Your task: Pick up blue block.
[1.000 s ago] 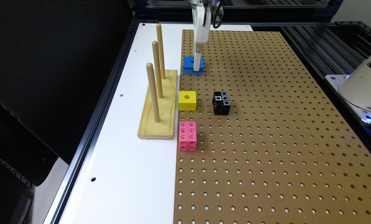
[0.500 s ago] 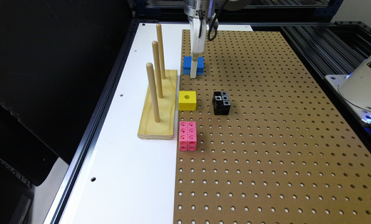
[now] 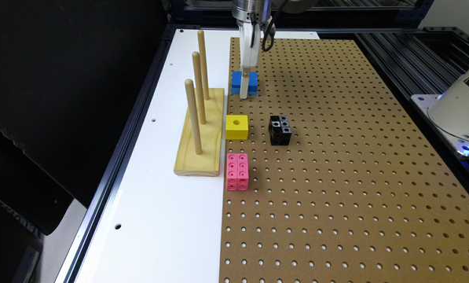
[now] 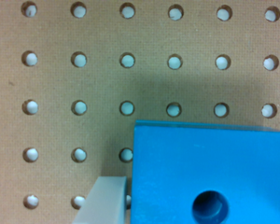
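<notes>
1. Brown pegboard (image 3: 336, 177) covers most of the tabletop, and the blue block (image 3: 244, 83) sits on it at its edge beside the white strip (image 3: 159, 220)
2. Jaws (image 3: 245, 93) reach down over the blue block; one grey finger (image 4: 105, 200) lies just beside its side, the other is out of frame, so I cannot tell the grip
3. Nearer the camera than the blue block: yellow block (image 3: 236, 126), black cube (image 3: 280, 129), pink block (image 3: 237, 171)
4. Wooden peg stand (image 3: 200, 133) stands just beside the yellow block
5. No legible writing

- The wrist (image 3: 251, 8) is a silvery metal cylinder.
- The gripper (image 3: 245, 92) is a long, slim white part below that cylinder.
- A black cable (image 3: 268, 37) loops beside it.
- One pale grey, flat-faced finger (image 4: 105, 200) appears in the wrist view.
</notes>
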Controlling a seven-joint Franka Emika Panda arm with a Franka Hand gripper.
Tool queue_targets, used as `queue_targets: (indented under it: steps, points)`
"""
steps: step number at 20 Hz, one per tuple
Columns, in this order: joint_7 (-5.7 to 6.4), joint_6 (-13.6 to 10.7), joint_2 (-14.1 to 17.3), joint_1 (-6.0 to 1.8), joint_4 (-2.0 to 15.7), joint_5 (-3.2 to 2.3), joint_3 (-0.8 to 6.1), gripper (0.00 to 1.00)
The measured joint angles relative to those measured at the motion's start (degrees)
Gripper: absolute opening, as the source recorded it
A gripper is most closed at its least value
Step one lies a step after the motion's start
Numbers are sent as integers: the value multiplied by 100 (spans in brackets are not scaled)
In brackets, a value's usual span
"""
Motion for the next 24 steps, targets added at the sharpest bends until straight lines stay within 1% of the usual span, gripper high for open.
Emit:
queue_targets:
  steps: [1,2,15,19,22,24]
  points:
    - [0,0,3,0,0,0,0,100]
    - [0,-1,-1,0,-1,0,0,0]
    - [0,-44,-42,-3,-3,0,-1,0]
    - [0,-240,-215,-3,-4,0,-1,0]
    - [0,-310,-291,-3,-5,0,0,0]
    - [0,-437,-422,-3,-5,0,0,0]
